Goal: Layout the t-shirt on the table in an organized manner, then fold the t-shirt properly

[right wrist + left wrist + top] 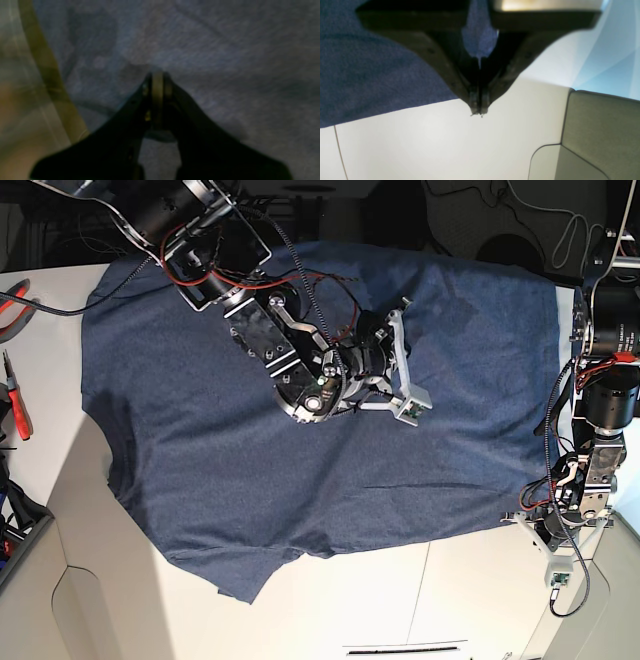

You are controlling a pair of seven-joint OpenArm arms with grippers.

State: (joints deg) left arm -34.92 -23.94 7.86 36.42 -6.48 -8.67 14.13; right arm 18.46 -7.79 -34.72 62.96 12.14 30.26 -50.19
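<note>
**Camera placement**

The scene is seen from overhead in the base view, the t-shirt taken in whole and the table in part. Each wrist view is aimed along its closed jaws, very near the cloth. The shirt's edge is shared by base and left wrist views.

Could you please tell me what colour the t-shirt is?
The large heathered cotton t-shirt is navy blue, clearest in the base view.

One t-shirt on one table. Two arms – one gripper near centre, the other gripper at four o'clock. Red-handled pliers at nine o'clock.
</note>
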